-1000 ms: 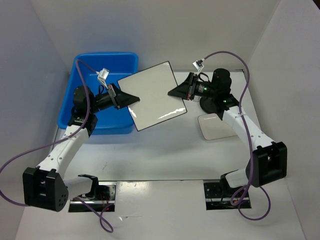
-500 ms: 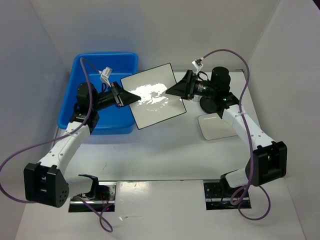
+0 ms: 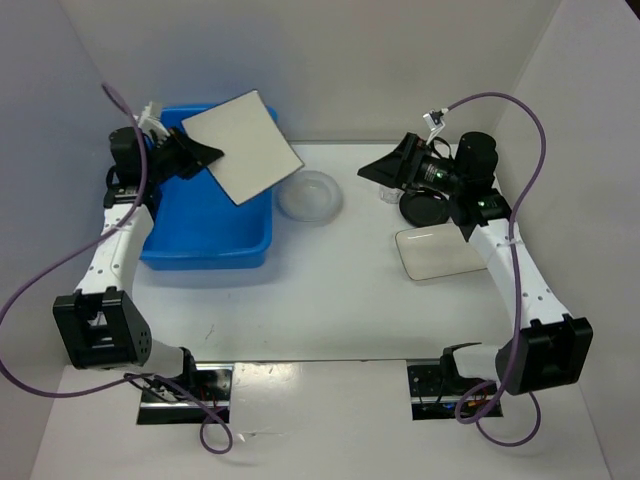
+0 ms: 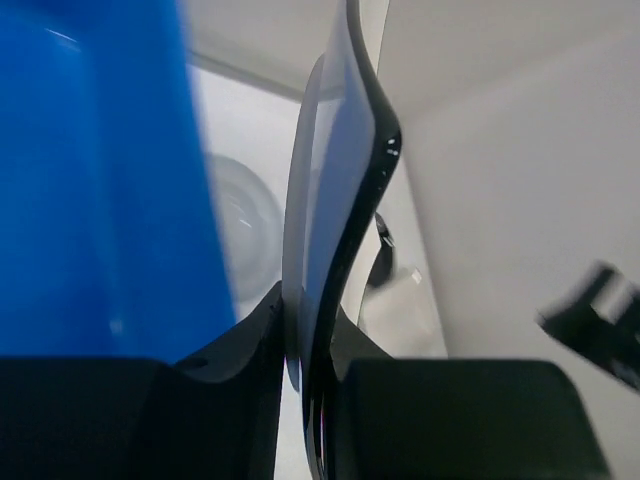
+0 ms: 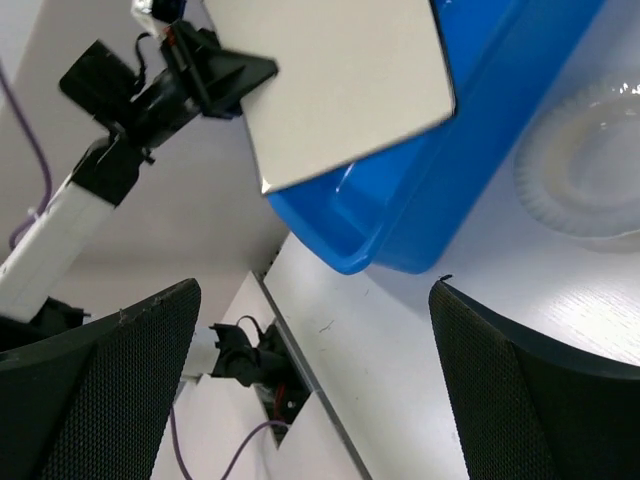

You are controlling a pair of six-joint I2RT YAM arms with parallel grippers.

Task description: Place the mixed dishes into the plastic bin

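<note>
My left gripper (image 3: 203, 155) is shut on one edge of the large squarish white plate (image 3: 243, 145), holding it tilted above the blue plastic bin (image 3: 205, 258). In the left wrist view the plate (image 4: 335, 200) stands edge-on, pinched between both fingers (image 4: 250, 345), with the bin (image 4: 100, 170) to the left. My right gripper (image 3: 377, 172) is open and empty, well right of the plate. Its wrist view has the plate (image 5: 340, 70), the bin (image 5: 420, 210) and the round white shallow dish (image 5: 590, 160). That dish (image 3: 310, 195) sits on the table beside the bin.
A round black bowl (image 3: 430, 207) lies under the right wrist, and the smaller white rectangular tray (image 3: 440, 252) is just in front of it. White walls close in the table on three sides. Purple cables loop from both arms.
The right gripper let go of the plate, opened wide and pulled back to the right. The left arm swung the plate left and back over the bin, uncovering the round dish.
</note>
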